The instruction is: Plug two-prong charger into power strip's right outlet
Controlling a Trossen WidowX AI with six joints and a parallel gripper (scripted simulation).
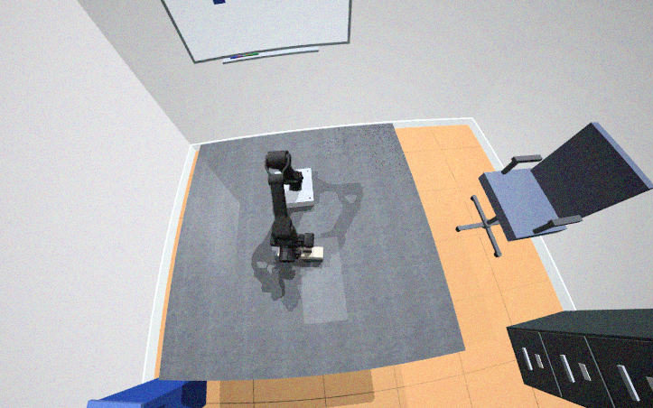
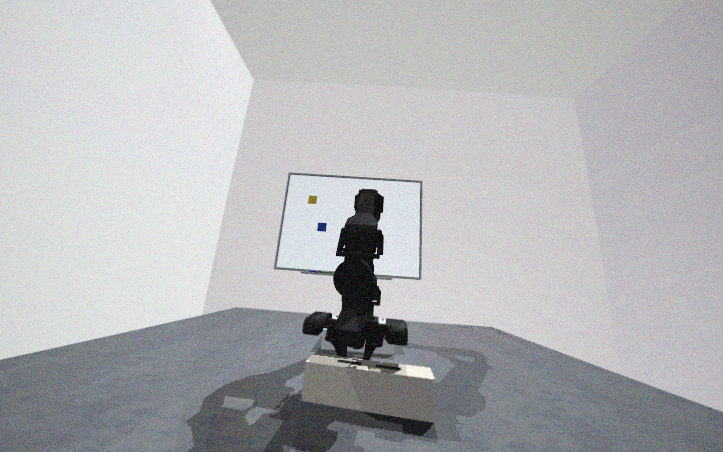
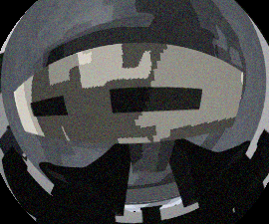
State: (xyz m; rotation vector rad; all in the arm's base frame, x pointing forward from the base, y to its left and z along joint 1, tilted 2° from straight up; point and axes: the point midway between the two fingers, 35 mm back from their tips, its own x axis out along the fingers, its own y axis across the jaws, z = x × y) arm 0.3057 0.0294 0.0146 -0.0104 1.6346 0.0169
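The cream power strip (image 1: pixel 313 254) (image 2: pixel 368 388) (image 3: pixel 199 74) lies crosswise, with two dark slot-like recesses in its top. The wrist view shows one wide recess (image 3: pixel 156 100) near the middle and another (image 3: pixel 49 106) toward the left end. My gripper (image 2: pixel 355 355) (image 3: pixel 146 135) is open and empty, with its fingertips low at the strip's long edge, beside the middle recess in the wrist view. Only the shaded grey table top and the white base plate show between the fingers there.
A white base plate (image 1: pixel 307 195) is beneath the arm's base on the grey table top (image 1: pixel 385 303). An office chair (image 1: pixel 521 202) and a dark cabinet (image 1: pixel 598 355) stand to the right. A blue object (image 1: pixel 151 394) is at the lower left. A whiteboard (image 1: pixel 267 25) (image 2: pixel 392 224) hangs behind.
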